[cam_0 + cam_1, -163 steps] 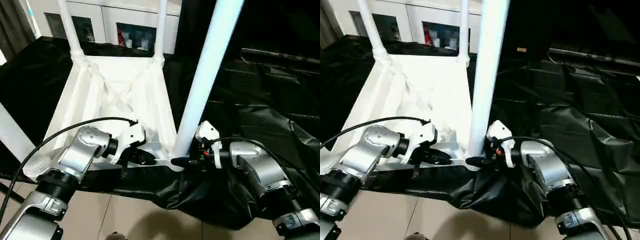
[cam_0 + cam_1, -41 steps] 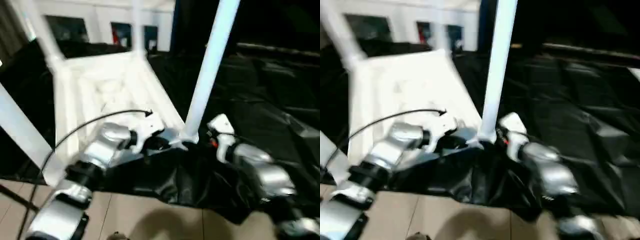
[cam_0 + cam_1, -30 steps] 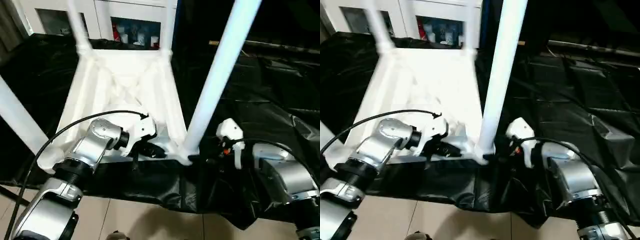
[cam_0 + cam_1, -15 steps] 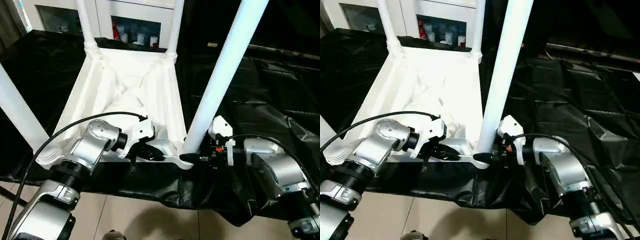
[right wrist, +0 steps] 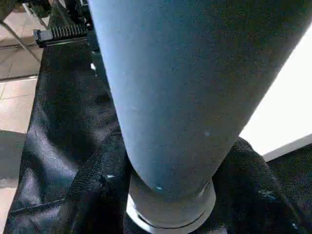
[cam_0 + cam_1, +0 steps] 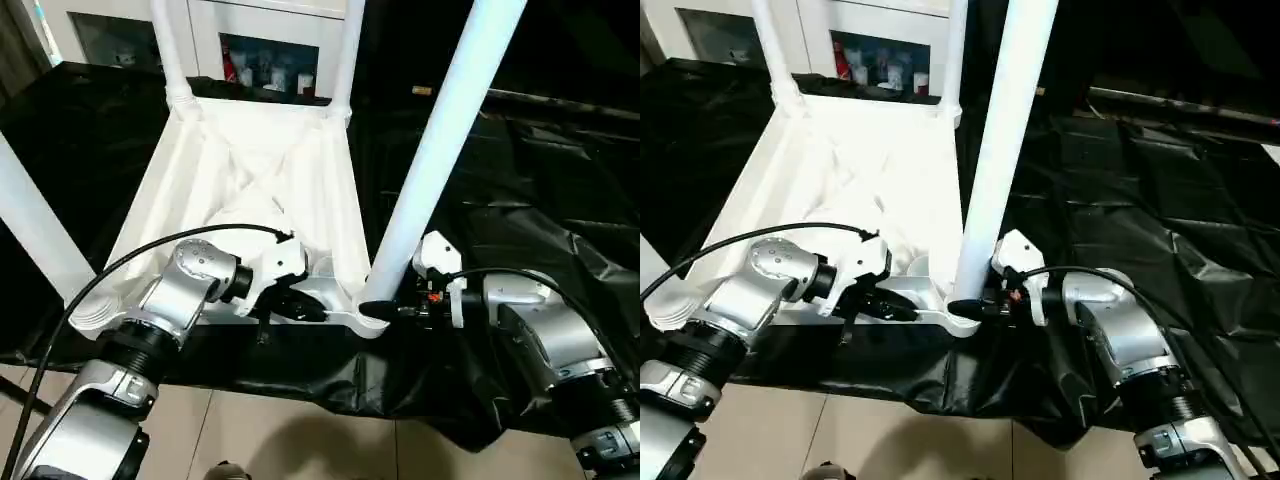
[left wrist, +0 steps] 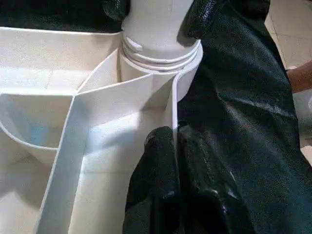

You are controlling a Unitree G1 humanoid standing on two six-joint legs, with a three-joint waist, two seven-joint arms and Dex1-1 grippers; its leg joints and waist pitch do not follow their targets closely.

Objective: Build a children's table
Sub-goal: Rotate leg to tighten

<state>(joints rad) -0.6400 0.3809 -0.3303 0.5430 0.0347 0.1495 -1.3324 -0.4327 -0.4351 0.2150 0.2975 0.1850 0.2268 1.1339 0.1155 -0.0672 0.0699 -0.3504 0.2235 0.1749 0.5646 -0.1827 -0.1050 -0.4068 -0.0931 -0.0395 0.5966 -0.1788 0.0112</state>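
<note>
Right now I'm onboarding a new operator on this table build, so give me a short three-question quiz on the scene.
1. True or false: the left gripper pinches the table top's near rim.
2. How many legs stand in corner sockets?
3. The right gripper is at: A) a far leg, B) the base of the near right leg, C) the cabinet.

Key: 1 true. 2 four. 3 B; its black fingers flank that leg's base at the socket.

Black left fingers (image 7: 158, 161) pinch the table top's rim (image 7: 171, 105) just below the socketed leg (image 7: 158, 24).
</note>
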